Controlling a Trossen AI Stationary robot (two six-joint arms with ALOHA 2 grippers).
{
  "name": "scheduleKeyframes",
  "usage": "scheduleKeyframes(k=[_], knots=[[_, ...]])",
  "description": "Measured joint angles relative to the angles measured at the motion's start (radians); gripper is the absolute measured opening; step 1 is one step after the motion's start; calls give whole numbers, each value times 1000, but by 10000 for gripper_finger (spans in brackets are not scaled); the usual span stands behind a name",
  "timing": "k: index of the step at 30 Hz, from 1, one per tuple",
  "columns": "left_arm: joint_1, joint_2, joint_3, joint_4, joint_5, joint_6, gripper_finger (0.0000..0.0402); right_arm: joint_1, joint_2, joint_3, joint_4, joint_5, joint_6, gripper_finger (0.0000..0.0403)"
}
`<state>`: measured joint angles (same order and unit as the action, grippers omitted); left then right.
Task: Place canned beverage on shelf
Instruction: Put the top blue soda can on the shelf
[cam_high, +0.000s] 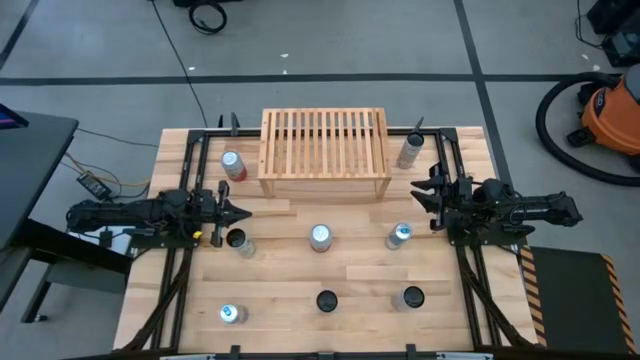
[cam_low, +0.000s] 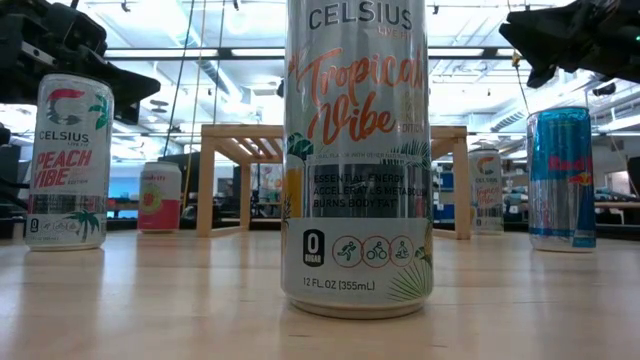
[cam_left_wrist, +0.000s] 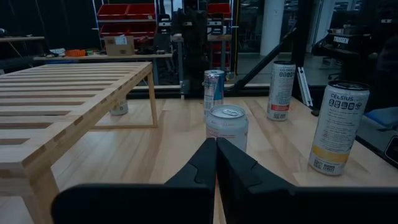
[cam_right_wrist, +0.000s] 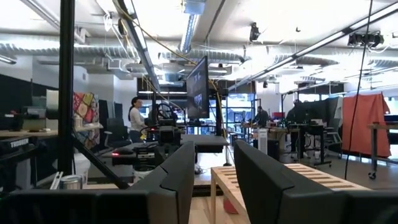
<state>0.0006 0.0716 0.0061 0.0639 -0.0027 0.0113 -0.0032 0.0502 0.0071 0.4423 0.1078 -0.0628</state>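
Celsius "Tropical Vibe" can (cam_low: 358, 150), "Peach Vibe" can (cam_low: 68, 160), Red Bull can (cam_low: 560, 178)

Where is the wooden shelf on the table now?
In the high view, the wooden shelf stands at the table's far edge, in the middle. A pink-topped can stands at its left end and a tall silver can at its right.

Both arms low over the table, facing inward, neither holding anything.

Left arm reaches in from the left edge, roughly level; left gripper (cam_high: 240, 213) has its fingers (cam_left_wrist: 239, 168) pressed together, no gap. Right arm reaches in from the right edge, also about level; right gripper (cam_high: 417, 192) has its fingers (cam_right_wrist: 181, 168) parted by a narrow gap, nothing between them. The two grippers are well apart.
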Motion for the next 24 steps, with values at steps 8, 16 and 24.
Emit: scheduleKeyframes(k=[8, 16, 24], knots=[[0, 0, 0, 0, 0, 0, 18, 0, 0, 0, 18, -1, 10, 122], [0, 0, 0, 0, 0, 0, 18, 0, 0, 0, 35, 0, -17, 122], [0, 0, 0, 0, 0, 0, 18, 0, 0, 0, 35, 3, 15, 122]])
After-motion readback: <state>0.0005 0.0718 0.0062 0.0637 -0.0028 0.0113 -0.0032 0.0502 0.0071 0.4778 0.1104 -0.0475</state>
